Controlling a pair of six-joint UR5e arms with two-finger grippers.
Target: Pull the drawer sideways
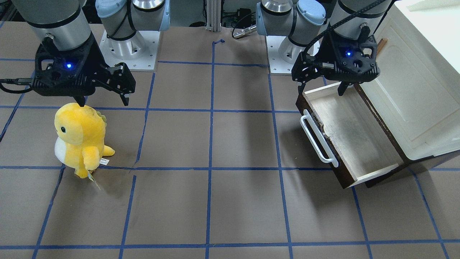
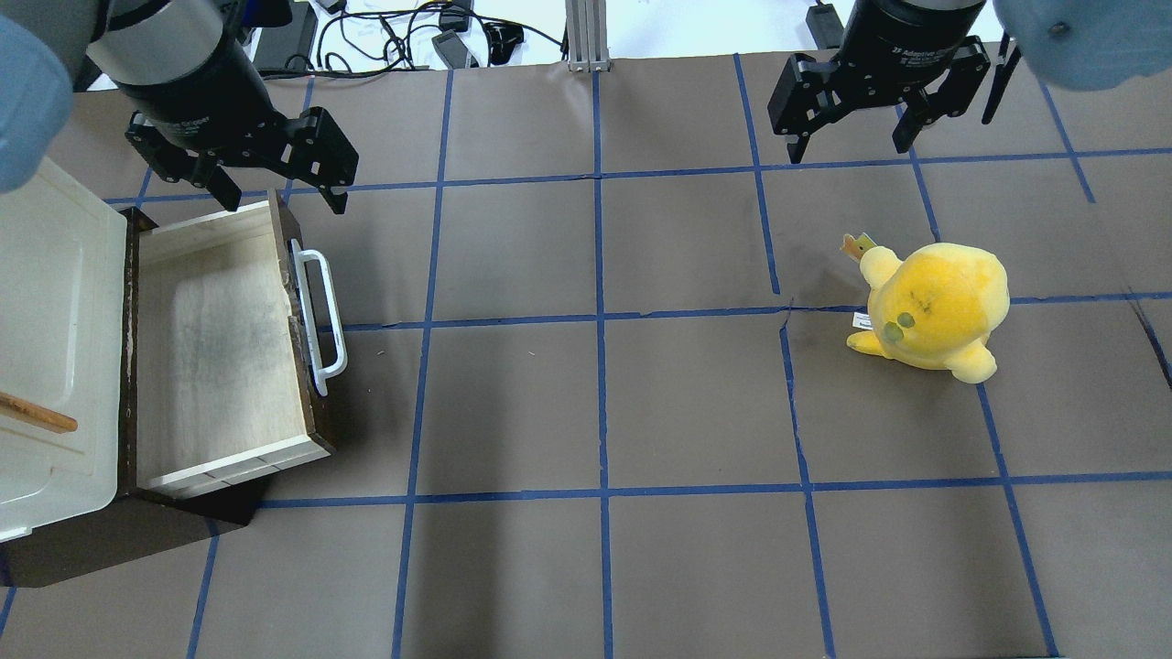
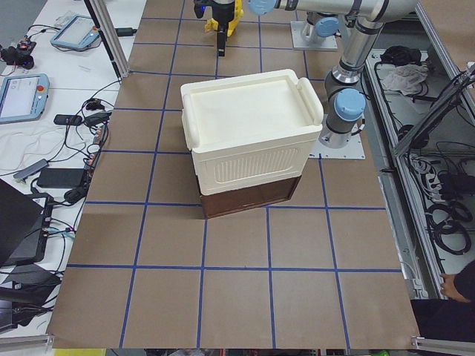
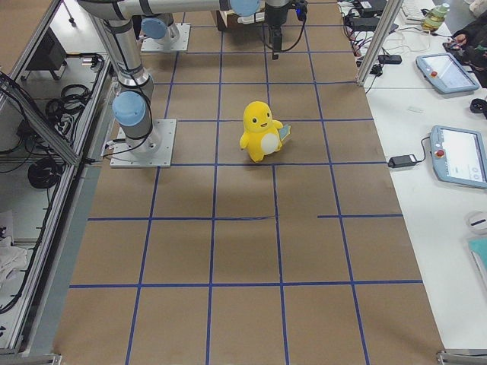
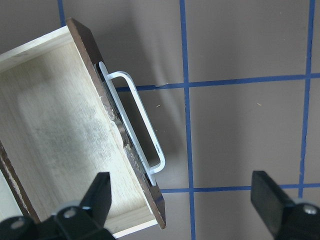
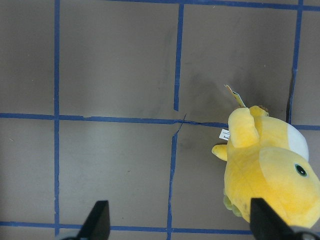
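Observation:
The drawer [image 2: 215,348] stands pulled out of the cream-white cabinet [image 2: 50,348]; its pale-wood box is empty. Its dark brown front carries a long white bar handle [image 2: 319,316], which also shows in the front-facing view [image 1: 318,138] and the left wrist view [image 5: 137,127]. My left gripper [image 2: 279,197] is open and empty, raised above the drawer's far corner; it also shows in the front-facing view [image 1: 321,90]. My right gripper [image 2: 851,146] is open and empty, high above the table beyond a yellow plush toy [image 2: 934,307].
The cabinet [image 1: 406,86] sits at the table's left end on a dark base, with a wooden stick [image 2: 37,414] on its front face. The plush toy [image 1: 81,138] stands on the right half. Blue tape lines grid the brown table [image 2: 595,412].

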